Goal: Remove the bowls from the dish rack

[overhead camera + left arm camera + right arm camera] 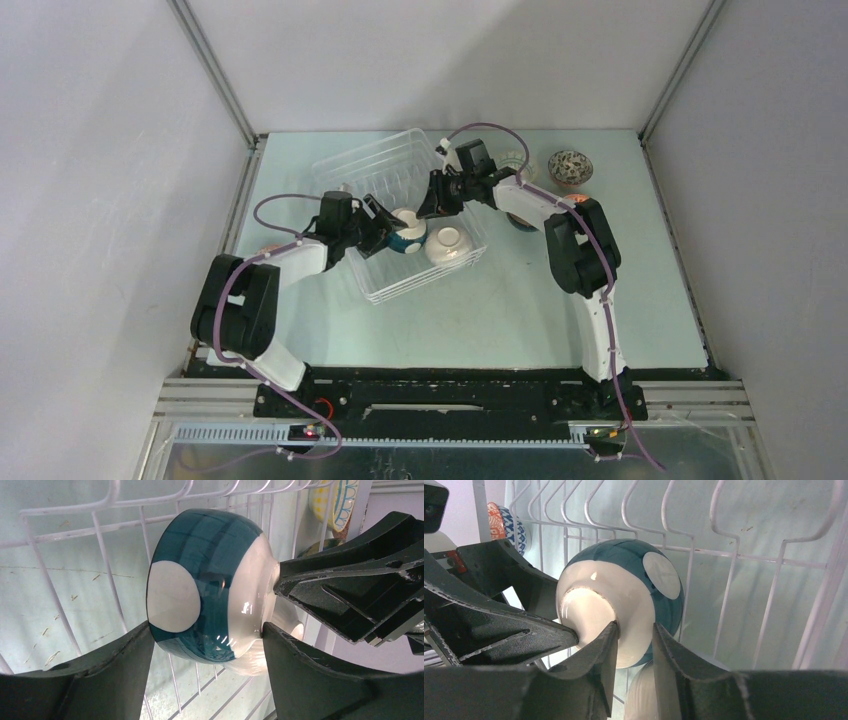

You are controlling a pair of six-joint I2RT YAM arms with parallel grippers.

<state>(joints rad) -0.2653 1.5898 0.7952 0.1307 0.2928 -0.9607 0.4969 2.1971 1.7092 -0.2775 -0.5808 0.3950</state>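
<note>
Teal glaze and white discs marked out the teal bowl (210, 580), which lay upside down and tilted inside the dish rack (400, 165), between the white tines near the rack's middle and just beside a plain white bowl (449, 243). Its white foot faced up and somewhat to the back, and its mouth faced down. The left gripper (206, 630) straddled the bowl. Its jaws were closed on it, one finger against the rim side and the other against the base. The right gripper (634, 630) had its tips at the foot from the opposite side, the jaws drawn to a narrow gap. They seemed to nip the edge of the foot ring, but the right wrist view did not show whether they truly gripped it. Neither arm was the nearer one, since both met at the bowl. The coming move probably turned on the foot pointing up beside the right jaws, which suited a hand-over toward the right, where a speckled bowl (570, 166) stood on the worktop (500, 310). The tines close around the bowl were the likely snag when lifting it.
</note>
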